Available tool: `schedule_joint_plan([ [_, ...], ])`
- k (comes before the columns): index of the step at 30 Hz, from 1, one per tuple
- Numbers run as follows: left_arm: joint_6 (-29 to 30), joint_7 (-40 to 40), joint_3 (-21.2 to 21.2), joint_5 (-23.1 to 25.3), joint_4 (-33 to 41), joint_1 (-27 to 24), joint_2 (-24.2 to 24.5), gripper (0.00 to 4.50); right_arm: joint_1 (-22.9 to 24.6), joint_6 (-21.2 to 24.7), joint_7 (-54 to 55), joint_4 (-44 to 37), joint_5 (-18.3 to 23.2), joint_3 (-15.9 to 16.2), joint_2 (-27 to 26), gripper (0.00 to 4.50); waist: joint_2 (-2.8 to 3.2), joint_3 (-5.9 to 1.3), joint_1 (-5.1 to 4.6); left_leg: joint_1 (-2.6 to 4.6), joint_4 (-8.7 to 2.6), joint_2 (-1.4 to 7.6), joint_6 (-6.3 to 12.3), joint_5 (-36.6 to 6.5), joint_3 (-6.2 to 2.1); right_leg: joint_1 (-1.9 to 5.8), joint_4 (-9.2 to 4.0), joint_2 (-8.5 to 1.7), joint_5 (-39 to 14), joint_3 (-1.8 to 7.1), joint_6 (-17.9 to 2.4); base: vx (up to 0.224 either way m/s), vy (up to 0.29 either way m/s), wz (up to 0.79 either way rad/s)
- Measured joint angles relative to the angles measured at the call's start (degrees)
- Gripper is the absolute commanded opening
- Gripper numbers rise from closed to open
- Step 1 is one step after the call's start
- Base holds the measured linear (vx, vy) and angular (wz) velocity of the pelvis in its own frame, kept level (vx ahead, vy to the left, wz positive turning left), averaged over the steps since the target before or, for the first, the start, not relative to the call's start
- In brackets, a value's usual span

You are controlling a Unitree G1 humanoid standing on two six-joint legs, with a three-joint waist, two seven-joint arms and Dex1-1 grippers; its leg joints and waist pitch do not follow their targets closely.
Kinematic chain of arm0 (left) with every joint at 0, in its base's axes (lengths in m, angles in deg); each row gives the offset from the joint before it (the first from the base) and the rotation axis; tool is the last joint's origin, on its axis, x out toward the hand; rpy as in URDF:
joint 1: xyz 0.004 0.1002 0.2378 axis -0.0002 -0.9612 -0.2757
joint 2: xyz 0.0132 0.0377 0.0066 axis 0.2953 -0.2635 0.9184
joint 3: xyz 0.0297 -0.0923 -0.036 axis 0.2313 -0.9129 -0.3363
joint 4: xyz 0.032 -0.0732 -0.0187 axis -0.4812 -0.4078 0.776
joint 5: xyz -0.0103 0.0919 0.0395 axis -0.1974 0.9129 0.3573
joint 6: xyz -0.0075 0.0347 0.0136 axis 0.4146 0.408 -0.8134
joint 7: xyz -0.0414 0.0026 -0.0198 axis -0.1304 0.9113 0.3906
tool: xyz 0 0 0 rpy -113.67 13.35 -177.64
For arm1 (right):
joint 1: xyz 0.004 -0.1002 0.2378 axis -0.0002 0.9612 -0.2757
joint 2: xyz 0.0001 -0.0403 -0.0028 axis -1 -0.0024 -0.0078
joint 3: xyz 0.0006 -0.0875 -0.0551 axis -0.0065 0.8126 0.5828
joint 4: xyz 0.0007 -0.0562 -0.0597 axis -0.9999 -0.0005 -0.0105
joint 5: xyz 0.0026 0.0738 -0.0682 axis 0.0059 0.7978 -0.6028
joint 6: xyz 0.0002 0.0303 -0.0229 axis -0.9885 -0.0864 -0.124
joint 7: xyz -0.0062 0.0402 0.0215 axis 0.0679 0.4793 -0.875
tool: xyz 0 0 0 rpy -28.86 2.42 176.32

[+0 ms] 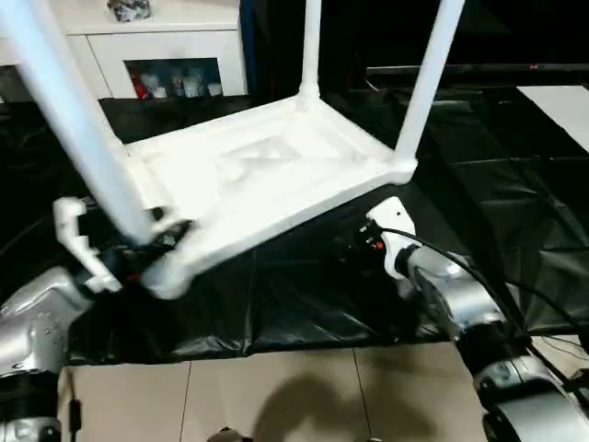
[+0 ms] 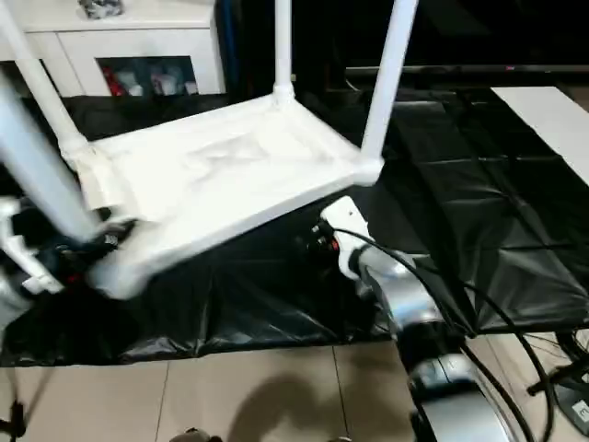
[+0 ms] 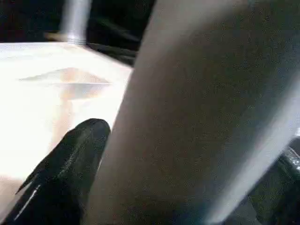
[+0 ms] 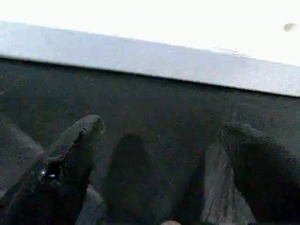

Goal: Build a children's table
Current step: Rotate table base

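A: Black plastic sheeting (image 1: 304, 304) covers the workbench ahead of us, pale tiles (image 1: 276, 396) nearest our feet, a white cabinet (image 1: 166, 55) at the back.

B: Where's the table?

A: The tabletop (image 1: 258, 175) lies upside down on the sheeting, tilted, near corner raised toward our left side. We count four legs standing up from it: two at the far corners (image 1: 310, 46) (image 1: 428, 74), one at the far left corner, seen from our right eye (image 2: 37, 87), and the near left leg (image 1: 78, 129), leaning across our view.

B: Claws?

A: The left gripper (image 3: 187, 154) straddles the near leg just above its socket (image 1: 170, 272); one black finger (image 3: 70, 173) rests against the tube. Jaws wide, on either side of the tube; we can't confirm real pressure. The right gripper (image 4: 164, 154) hovers wide and empty over the sheeting, just under the tabletop's near edge (image 4: 150, 56).

B: Step?

A: We judge this the last leg being seated, or the finished table about to be turned over. The next move needs that leg pushed straight down into its socket, then a firm hold on both sides before flipping.
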Motion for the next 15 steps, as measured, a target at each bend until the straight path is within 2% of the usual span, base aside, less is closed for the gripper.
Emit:
schedule_joint_plan([
  [5,3.5,4.5,6.7,-1.5,6.9,0.0,-1.0,4.5,-4.6,-2.5,3.7,8.1,-1.2,0.1,-2.6,4.43,-1.37,0.02,-0.9,0.0,0.05,0.01,-0.01,0.0,0.1,-0.04,0.06,-0.01,0.0,0.07,0.0,0.0,0.0,0.0],
  [8,4.7,4.9,10.0,-1.5,8.6,1.3,-3.1,4.5,-7.1,-3.6,5.5,12.8,-1.5,-0.2,-3.9,4.43,-1.87,0.09,-1.03,-0.01,0.08,0.01,-0.01,0.0,0.16,-0.04,0.09,-0.03,0.0,0.09,0.0,0.0,0.0,0.0],
  [10,6.0,5.0,12.1,-1.5,9.4,2.9,-4.4,4.5,-8.6,-4.2,6.4,15.1,-1.7,-0.3,-5.2,4.43,-2.09,0.17,-0.99,0.0,0.13,0.01,-0.01,0.0,0.33,-0.06,0.18,-0.05,0.0,0.1,0.0,0.0,0.0,0.0],
  [12,7.4,5.1,13.4,-1.6,10.0,4.5,-5.0,4.5,-9.2,-4.8,7.1,16.8,-1.9,-0.6,-5.3,4.43,-2.38,0.23,-1.24,0.04,0.18,0.01,-0.01,0.0,0.39,-0.07,0.26,-0.04,-0.1,0.14,0.0,0.0,0.0,0.0],
  [15,8.8,5.5,15.2,-2.0,10.4,6.0,-5.9,4.5,-10.1,-6.0,7.8,19.3,-1.9,-1.3,-6.1,4.43,-2.49,0.28,-1.84,0.08,0.21,0.01,-0.01,0.0,0.49,-0.13,0.38,-0.05,-0.1,0.29,0.1,0.0,0.0,0.0],
])
